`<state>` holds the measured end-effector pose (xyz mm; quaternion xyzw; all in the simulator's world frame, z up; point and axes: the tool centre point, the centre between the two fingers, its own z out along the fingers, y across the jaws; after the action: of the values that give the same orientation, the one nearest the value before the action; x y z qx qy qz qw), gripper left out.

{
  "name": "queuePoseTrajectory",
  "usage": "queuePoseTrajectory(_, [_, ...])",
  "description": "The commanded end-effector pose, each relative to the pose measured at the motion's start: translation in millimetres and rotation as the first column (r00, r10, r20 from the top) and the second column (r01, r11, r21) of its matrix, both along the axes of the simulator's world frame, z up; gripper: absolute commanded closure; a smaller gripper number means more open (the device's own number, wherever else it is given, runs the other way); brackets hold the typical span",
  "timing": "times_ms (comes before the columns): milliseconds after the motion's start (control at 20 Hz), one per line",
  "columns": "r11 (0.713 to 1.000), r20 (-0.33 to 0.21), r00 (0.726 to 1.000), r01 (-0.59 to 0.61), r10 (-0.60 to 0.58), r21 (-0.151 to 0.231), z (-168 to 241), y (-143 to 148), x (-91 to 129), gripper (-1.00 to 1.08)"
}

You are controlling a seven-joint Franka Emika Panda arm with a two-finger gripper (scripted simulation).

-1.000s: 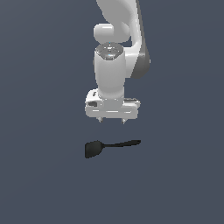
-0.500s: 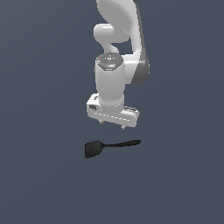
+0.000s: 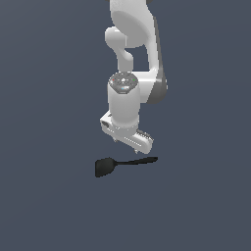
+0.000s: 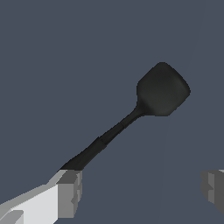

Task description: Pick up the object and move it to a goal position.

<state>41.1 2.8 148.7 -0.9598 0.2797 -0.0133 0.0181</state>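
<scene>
The object, a small black spatula (image 3: 105,167), lies flat on the dark grey floor, its thin handle pointing toward the exterior view's right. My gripper (image 3: 130,146) hangs just above the handle, pointing down and turned at an angle, not touching the spatula. In the wrist view the spatula (image 4: 162,89) runs diagonally, and its handle end reaches one grey fingertip (image 4: 70,192). The other fingertip sits far off at the frame's edge. The gripper (image 4: 142,190) is open with nothing between its fingers.
The white arm (image 3: 132,59) rises straight above the gripper. A plain dark grey floor (image 3: 49,206) lies all around the spatula, and no other objects or goal marker show.
The gripper has come down toward the spatula and its hand has twisted so the finger bar is slanted. The spatula has not moved.
</scene>
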Motion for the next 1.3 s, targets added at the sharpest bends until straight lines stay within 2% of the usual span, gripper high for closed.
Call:
queuePoseTrajectory(0, [0.998,-0.006,0.997,0.071,-0.071,0.002,-7.2,0.3,1.8,-0.92])
queuePoseTrajectory(250, [0.978,-0.016,0.978,0.207,-0.207,0.002,-21.4,0.8,5.0,-0.92])
queuePoseTrajectory(500, [0.941,-0.026,0.941,0.338,-0.338,-0.001,-35.7,1.3,7.9,-0.92])
queuePoseTrajectory(900, [0.847,-0.035,0.846,0.532,-0.532,-0.012,-58.2,1.8,11.8,-0.92])
queuePoseTrajectory(1250, [0.764,-0.037,0.763,0.645,-0.646,-0.021,-72.9,2.1,14.0,-0.92])
